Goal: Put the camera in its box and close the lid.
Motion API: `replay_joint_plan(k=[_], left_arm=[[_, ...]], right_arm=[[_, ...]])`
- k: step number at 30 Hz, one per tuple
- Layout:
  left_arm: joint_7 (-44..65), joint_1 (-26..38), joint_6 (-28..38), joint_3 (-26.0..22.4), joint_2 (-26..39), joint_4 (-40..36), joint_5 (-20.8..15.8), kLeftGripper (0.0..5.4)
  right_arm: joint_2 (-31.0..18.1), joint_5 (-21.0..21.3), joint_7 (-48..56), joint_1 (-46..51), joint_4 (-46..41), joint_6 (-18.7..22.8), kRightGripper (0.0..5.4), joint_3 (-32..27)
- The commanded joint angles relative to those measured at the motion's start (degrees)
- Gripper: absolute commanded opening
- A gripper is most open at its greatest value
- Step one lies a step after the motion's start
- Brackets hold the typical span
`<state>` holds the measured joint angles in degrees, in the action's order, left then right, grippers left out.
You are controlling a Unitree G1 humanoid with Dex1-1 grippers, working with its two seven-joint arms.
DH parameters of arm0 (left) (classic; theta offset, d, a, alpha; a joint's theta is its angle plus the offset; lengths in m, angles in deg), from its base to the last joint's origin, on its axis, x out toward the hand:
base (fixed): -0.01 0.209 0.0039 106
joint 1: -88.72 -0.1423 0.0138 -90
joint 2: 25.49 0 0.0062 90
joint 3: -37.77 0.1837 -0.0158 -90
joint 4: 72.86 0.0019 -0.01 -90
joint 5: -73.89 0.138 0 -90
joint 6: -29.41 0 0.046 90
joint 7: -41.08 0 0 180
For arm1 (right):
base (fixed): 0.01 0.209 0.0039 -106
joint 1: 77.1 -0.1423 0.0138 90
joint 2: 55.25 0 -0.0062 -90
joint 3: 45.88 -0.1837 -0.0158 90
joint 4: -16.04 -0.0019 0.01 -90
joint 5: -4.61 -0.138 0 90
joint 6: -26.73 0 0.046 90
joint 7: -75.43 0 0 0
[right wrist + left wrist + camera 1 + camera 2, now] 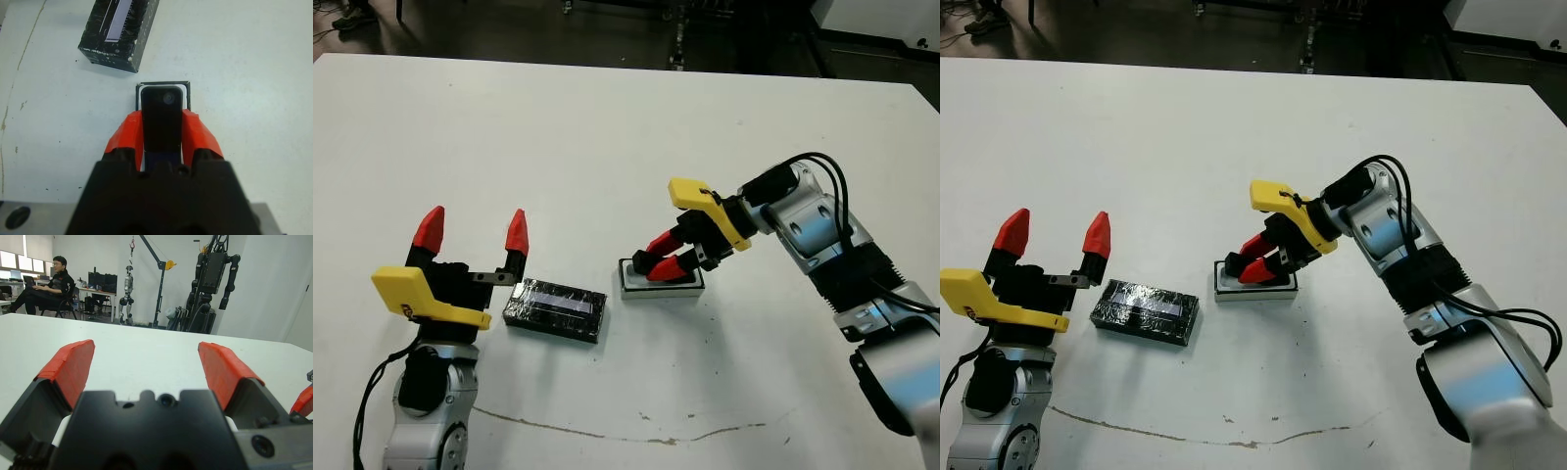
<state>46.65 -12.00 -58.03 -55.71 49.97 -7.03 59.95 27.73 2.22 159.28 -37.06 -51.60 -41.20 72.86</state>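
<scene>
My right gripper [651, 266] is shut on the camera [163, 117], a matte black slab held between the red fingers. The camera's far end lies over the white lining of its box [161, 83], a small pale-walled tray [628, 284] with a black rim near the table's middle. Whether the camera rests in the cavity I cannot tell. The lid [556, 308], glossy black with a pale stripe, lies flat to the left of the box, apart from it. My left gripper [473, 230] stands open just left of the lid, fingertips up, holding nothing.
A thin dark scratch line [607, 431] runs along the white table near its front edge. Beyond the table's far edge, the left wrist view shows a seated person [49, 284], a hoist and a hanging black robot [215, 274].
</scene>
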Motion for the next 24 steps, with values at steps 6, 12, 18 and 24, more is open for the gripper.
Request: replay_joint_plan(k=[6,12,18,24], left_arm=[[-0.2,-0.6,0.2,-0.1,-0.2,-0.1,0.4,5.4],[0.1,-0.6,0.6,-0.1,-0.1,0.2,0.3,5.4],[0.4,-0.6,0.9,0.0,-0.1,0.5,0.0,5.4],[0.6,-0.8,0.1,-0.1,0.1,0.1,-0.8,5.4]], right_arm=[[-1.3,3.8,-3.7,2.7,-1.6,-1.2,1.66,1.5],[-1.7,5.3,-6.7,3.7,-4.3,0.5,1.66,1.7],[-1.7,5.3,-9.2,4.9,-6.2,1.4,1.66,0.8],[-1.1,5.1,-13.2,6.5,-8.7,5.1,1.66,-0.5]])
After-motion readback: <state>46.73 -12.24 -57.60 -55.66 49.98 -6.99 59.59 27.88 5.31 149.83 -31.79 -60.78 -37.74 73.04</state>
